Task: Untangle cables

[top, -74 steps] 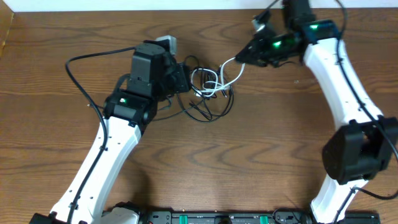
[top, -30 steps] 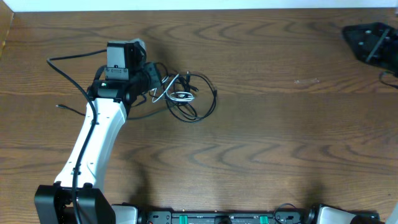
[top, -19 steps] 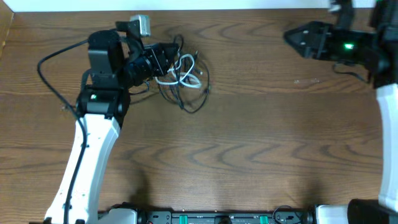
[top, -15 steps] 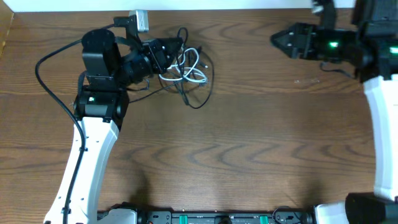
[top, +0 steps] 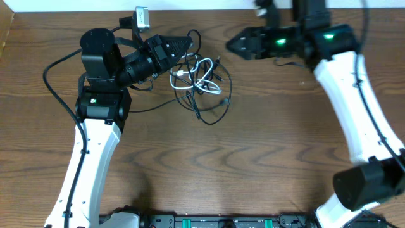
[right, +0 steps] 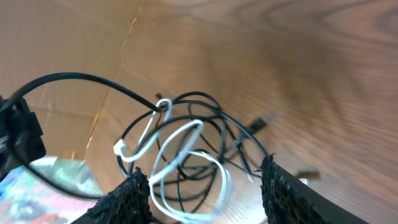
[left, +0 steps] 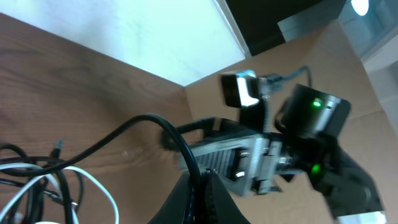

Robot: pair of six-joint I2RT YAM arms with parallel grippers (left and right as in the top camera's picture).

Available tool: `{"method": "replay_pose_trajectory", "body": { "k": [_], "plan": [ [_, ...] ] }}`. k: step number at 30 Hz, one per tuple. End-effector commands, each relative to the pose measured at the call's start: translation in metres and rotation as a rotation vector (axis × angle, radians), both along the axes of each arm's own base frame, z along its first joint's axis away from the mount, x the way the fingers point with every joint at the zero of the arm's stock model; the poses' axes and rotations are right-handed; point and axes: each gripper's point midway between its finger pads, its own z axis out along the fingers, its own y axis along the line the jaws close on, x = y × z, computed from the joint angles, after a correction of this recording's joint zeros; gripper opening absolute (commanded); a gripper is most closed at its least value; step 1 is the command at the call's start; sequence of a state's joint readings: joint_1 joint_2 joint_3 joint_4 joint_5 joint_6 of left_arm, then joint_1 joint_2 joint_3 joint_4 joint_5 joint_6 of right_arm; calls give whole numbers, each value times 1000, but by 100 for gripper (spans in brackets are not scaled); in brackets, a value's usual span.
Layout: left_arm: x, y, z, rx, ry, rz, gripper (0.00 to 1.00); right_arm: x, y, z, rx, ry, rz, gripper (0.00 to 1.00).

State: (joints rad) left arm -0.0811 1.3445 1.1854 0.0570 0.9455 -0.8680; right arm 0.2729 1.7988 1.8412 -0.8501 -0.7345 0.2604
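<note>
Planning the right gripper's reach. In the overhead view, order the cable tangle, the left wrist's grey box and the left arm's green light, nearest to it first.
1. cable tangle, just below-left of the right gripper.
2. grey box, further left, near the top edge.
3. green light, farthest, lower left.

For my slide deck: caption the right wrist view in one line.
Open right gripper faces a tangle of black cables and one white cable hanging above the wooden table.

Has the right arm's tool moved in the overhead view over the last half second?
Yes. The right tool has slid left along the brown wooden table's far edge, closing on the tangled black and white cables.
</note>
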Motion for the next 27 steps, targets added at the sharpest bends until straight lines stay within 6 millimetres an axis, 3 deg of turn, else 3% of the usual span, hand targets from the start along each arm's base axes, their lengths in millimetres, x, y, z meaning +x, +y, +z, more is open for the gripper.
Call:
{"method": "replay_pose_trajectory", "body": {
  "k": [1,12,20,27],
  "plan": [
    [-9,-4,21,-30,-27,-49,8,-6,42,-12,46,60,65,57],
    [-9,-5,18,-30,-15,-55,8,-22,94,-21,73,76,145,55],
    [-8,-5,12,-29,5,-54,8,-31,109,-20,80,98,154,50],
    [-7,-4,12,-23,-2,-50,8,-41,110,-45,-3,207,83,45]
  ]
}}
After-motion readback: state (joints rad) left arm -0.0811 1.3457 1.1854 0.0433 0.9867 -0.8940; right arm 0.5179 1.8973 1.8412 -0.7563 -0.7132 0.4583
